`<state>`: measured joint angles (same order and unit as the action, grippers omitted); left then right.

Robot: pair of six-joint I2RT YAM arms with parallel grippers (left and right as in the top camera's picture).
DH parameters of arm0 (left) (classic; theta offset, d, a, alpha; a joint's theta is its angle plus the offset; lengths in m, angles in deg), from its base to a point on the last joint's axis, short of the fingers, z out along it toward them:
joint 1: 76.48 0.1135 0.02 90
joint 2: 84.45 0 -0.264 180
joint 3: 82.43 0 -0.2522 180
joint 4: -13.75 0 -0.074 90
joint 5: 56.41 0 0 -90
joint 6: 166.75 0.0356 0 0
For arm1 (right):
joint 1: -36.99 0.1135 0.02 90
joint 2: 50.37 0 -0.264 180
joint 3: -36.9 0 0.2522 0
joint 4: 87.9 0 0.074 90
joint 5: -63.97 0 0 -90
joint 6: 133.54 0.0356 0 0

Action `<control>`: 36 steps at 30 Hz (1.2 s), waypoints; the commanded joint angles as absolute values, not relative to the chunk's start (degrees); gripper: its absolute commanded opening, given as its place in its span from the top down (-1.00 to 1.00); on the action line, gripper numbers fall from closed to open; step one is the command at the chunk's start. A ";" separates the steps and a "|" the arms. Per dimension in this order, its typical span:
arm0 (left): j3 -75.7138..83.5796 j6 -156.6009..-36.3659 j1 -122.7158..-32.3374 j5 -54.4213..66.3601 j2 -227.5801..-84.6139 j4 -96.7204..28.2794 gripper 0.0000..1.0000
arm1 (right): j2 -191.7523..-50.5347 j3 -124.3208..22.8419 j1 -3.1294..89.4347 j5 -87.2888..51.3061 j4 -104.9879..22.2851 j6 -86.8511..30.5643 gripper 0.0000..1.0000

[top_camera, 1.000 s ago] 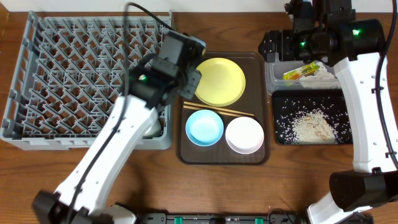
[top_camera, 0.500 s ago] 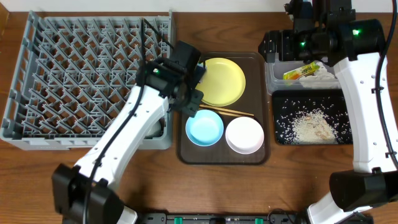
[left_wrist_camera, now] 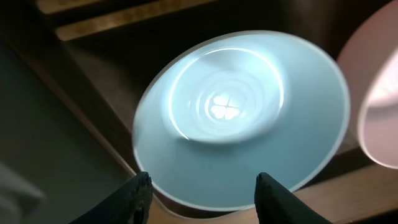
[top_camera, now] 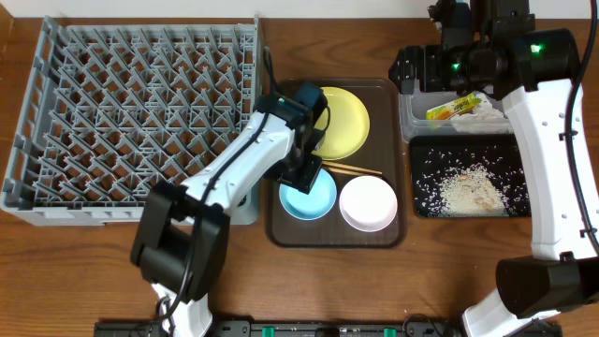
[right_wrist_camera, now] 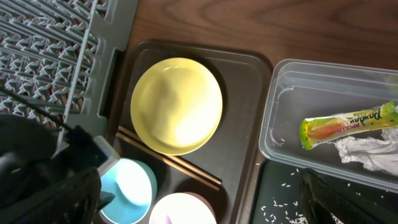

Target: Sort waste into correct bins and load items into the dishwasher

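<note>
Left wrist view puts the left gripper (left_wrist_camera: 205,198) right above the light blue bowl (left_wrist_camera: 239,112). Its fingers are about half open, and the bowl's near rim lies between the tips at the bottom of the frame, though blur keeps us from saying whether they touch it. The white bowl (left_wrist_camera: 379,106) sits just beside it at the right edge.

From overhead, we see both bowls in the lower half of the brown serving tray (top_camera: 393,234), with the chopsticks (top_camera: 356,169) across its middle and the yellow plate (top_camera: 344,122) above them. The grey dish rack (top_camera: 122,112) fills the upper left.

At the right, the black tray (top_camera: 421,201) holds rice scraps (top_camera: 473,192). Above it, the clear tub (top_camera: 409,117) holds the snack wrapper (top_camera: 452,108) and crumpled paper (top_camera: 487,116). The right gripper (top_camera: 418,70) hangs by the tub's upper left corner, and its jaws stand wide open.
</note>
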<state>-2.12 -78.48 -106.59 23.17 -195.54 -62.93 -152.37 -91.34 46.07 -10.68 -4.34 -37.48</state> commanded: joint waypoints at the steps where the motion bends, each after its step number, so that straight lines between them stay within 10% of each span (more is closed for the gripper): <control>1: -1.75 -79.45 -106.41 23.04 -196.78 -62.97 -0.08 | -152.72 -91.45 46.49 -11.23 -4.21 -37.39 -0.98; 22: 4.76 -81.17 -106.39 30.60 -196.83 -56.68 -0.08 | -152.72 -91.45 46.73 -11.23 -4.21 -37.39 -0.99; 36: 9.40 -81.17 -106.41 26.56 -196.83 -49.77 0.85 | -152.72 -91.45 46.77 -11.23 -4.21 -37.39 -0.99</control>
